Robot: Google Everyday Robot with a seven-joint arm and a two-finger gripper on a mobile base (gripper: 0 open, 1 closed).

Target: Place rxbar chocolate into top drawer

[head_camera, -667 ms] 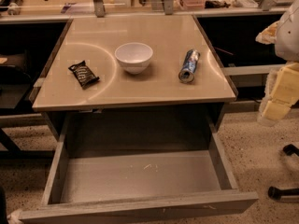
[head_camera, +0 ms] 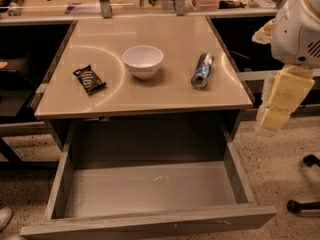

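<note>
The rxbar chocolate (head_camera: pixel 89 79), a small black wrapper with white lettering, lies flat on the left part of the beige tabletop (head_camera: pixel 165 96). The top drawer (head_camera: pixel 150 189) is pulled wide open below the table's front edge, and its grey bottom is bare. My gripper (head_camera: pixel 274 118) hangs from the white arm (head_camera: pixel 300 29) at the right edge of the view, beside the table's right front corner. It is far from the bar and holds nothing that I can see.
A white bowl (head_camera: pixel 143 60) stands mid-table. A blue-and-white can (head_camera: pixel 202 70) lies on its side to the bowl's right. Dark shelving flanks the table. Black chair-base legs (head_camera: pixel 305 206) are on the speckled floor at the lower right.
The arm and gripper have moved a little to the left, further into view. The bar, bowl, can and drawer have not moved.
</note>
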